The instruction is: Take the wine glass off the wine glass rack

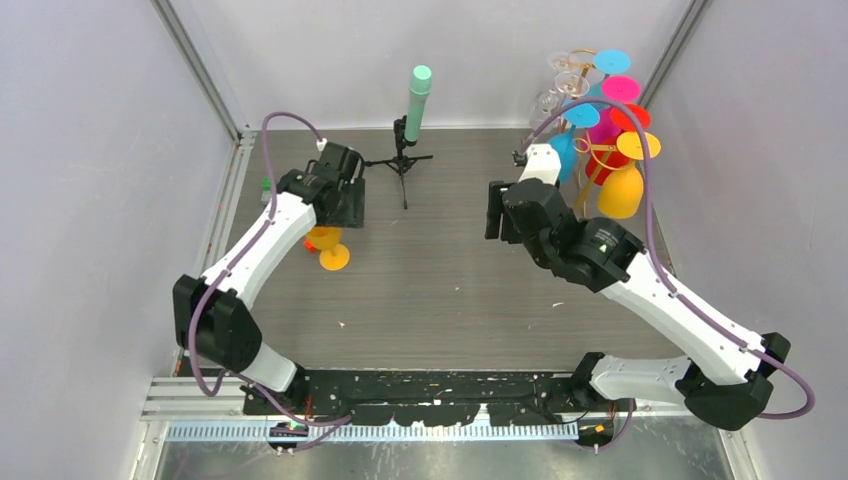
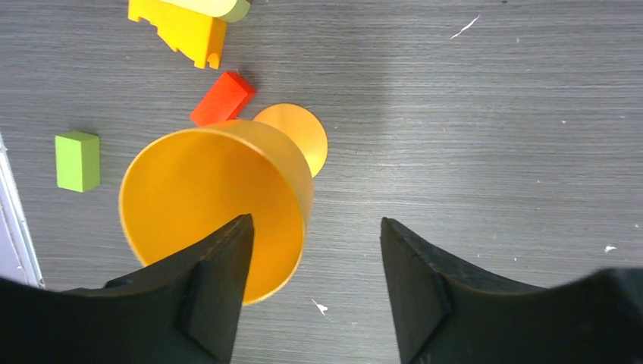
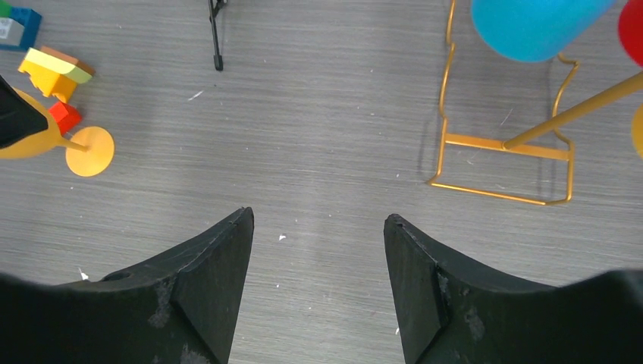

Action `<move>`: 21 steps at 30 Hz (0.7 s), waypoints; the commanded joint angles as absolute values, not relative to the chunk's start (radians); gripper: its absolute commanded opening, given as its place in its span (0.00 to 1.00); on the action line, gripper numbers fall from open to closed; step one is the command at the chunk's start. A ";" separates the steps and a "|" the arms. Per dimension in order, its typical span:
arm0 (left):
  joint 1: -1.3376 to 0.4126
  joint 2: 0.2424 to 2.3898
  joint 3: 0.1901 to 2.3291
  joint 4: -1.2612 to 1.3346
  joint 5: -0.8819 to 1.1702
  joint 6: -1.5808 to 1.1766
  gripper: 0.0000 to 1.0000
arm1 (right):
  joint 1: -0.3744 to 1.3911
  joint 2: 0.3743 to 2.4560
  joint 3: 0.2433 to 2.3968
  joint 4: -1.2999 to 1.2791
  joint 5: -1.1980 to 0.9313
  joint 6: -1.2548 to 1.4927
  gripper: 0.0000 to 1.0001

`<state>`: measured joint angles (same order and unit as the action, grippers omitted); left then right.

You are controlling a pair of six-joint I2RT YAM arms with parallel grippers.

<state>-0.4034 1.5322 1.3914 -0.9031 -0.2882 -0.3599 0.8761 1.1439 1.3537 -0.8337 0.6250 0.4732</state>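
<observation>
The gold wire wine glass rack (image 1: 592, 165) stands at the back right, hung with several blue, pink, red, orange and clear glasses. Its base (image 3: 500, 163) and a blue glass (image 3: 531, 26) show in the right wrist view. An orange wine glass (image 1: 327, 243) stands upright on the table at the left, its bowl (image 2: 212, 205) partly under my left finger. My left gripper (image 1: 345, 212) (image 2: 315, 227) is open above it, with its rim partly between the fingertips. My right gripper (image 1: 497, 212) (image 3: 318, 220) is open and empty, left of the rack.
A black tripod with a mint-green cylinder (image 1: 416, 95) stands at the back centre. Small red (image 2: 222, 98), green (image 2: 77, 161) and yellow (image 2: 182, 26) blocks lie by the orange glass. White walls close in on both sides.
</observation>
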 commanded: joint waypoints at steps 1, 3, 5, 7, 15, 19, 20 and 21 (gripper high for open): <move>-0.397 1.416 1.446 -0.923 -0.300 -0.351 0.70 | 0.879 1.163 1.488 -0.903 0.684 0.430 0.69; -0.397 1.360 1.447 -0.917 -0.276 -0.350 0.77 | 0.879 1.181 1.552 -0.933 0.709 0.406 0.69; -0.392 1.308 1.444 -0.915 -0.234 -0.350 0.86 | 0.879 1.206 1.606 -0.962 0.750 0.375 0.69; -0.390 1.248 1.426 -0.902 -0.201 -0.353 0.98 | 0.878 1.244 1.667 -0.983 0.805 0.333 0.69; -0.387 1.027 1.244 -0.725 -0.052 -0.286 1.00 | 0.833 1.559 2.021 -1.068 1.097 0.119 0.75; -0.373 0.979 1.184 -0.681 0.068 -0.285 1.00 | 0.785 1.727 2.230 -1.070 1.260 -0.061 0.75; -0.371 0.974 1.179 -0.672 0.070 -0.286 1.00 | 0.761 1.748 2.285 -1.070 1.292 -0.081 0.73; -0.370 0.966 1.176 -0.662 0.070 -0.289 1.00 | 0.750 1.781 2.329 -1.079 1.300 -0.112 0.71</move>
